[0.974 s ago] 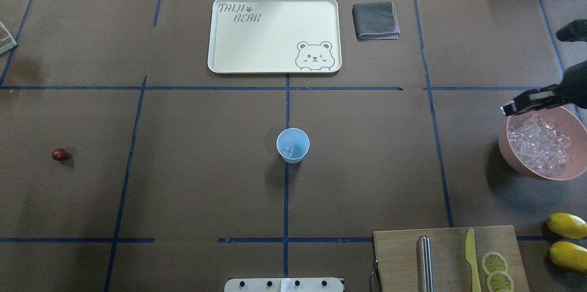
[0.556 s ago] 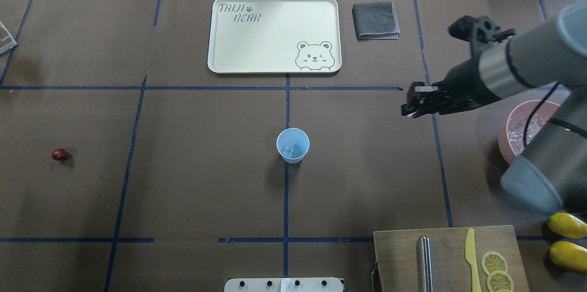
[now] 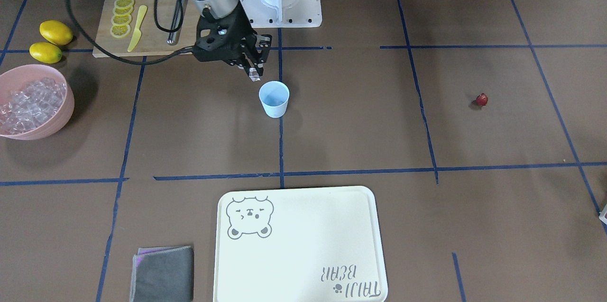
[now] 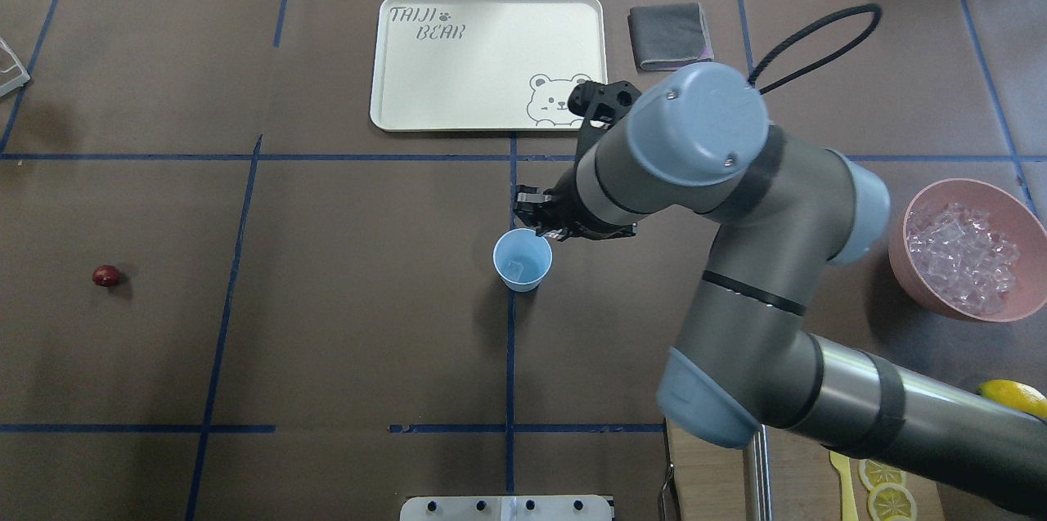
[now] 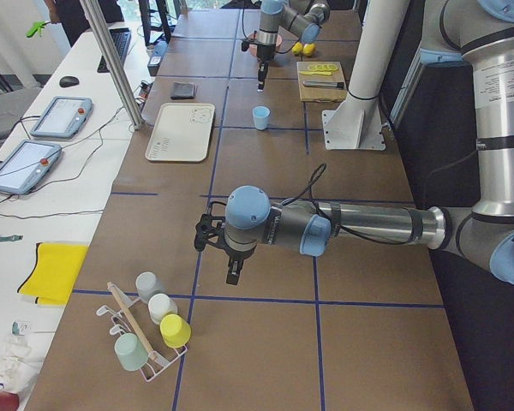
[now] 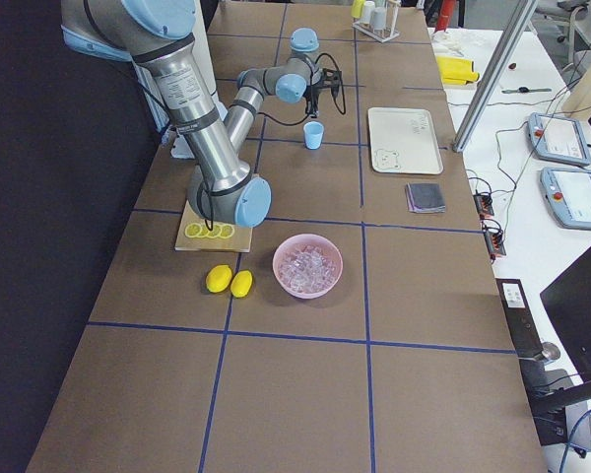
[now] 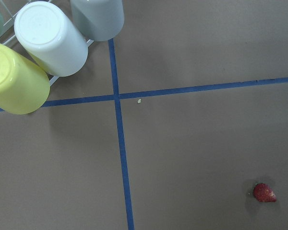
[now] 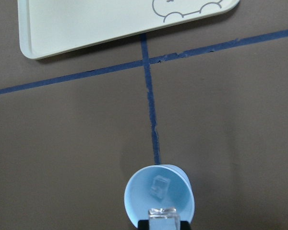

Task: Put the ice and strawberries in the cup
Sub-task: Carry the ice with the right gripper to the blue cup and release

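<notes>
One ice cube (image 8: 159, 186) in cup (image 8: 136, 199)

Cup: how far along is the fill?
Done: one ice cube lies in the cup. In hand: the right gripper pinches a second cube by the cup's rim, not yet dropped. Left: release it, then fetch the strawberry, lying on the table far from the cup.

One cup (image 3: 274, 98); one ice cube (image 8: 159, 186) inside it, another ice cube (image 8: 162, 212) just above its rim; one strawberry (image 3: 482, 99); two lemons (image 3: 56, 32); four lemon slices (image 3: 121, 19); one bowl (image 3: 57, 122) of many cubes; one tray (image 3: 303, 235).
</notes>
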You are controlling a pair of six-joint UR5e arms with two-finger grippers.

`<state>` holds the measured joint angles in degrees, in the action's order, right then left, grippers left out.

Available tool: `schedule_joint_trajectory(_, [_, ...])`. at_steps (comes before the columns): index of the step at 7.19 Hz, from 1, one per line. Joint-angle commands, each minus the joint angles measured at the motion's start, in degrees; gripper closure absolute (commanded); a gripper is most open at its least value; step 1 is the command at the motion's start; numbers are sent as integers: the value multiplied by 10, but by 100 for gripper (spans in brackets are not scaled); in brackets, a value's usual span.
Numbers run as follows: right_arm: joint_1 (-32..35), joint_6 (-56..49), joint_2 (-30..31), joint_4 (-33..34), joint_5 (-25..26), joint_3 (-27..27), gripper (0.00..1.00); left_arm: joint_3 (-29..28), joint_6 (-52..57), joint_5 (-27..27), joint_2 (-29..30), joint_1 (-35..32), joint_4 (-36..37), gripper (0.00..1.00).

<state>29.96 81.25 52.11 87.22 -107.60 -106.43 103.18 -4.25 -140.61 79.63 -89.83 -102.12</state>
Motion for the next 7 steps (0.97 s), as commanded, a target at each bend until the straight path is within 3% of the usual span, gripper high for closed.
schedule_joint_trajectory(1, [-17,11,-31,-20,22,53,99,2,2,0,1,0,-2,0])
schedule_joint_trajectory(3, [-20,5,-23,-21,22,57,92,2,1,-13,1,0,-10,0])
schedule_joint_trajectory(4, [-22,4,-23,-21,23,68,54,1,0,-24,1,1,-8,0])
schedule_joint_trajectory(5, [-24,3,-23,-21,24,73,24,-1,0,-42,1,1,-9,0])
schedule_joint_trajectory(7, [-24,3,-23,-21,24,73,19,-3,-1,-43,0,1,-4,0])
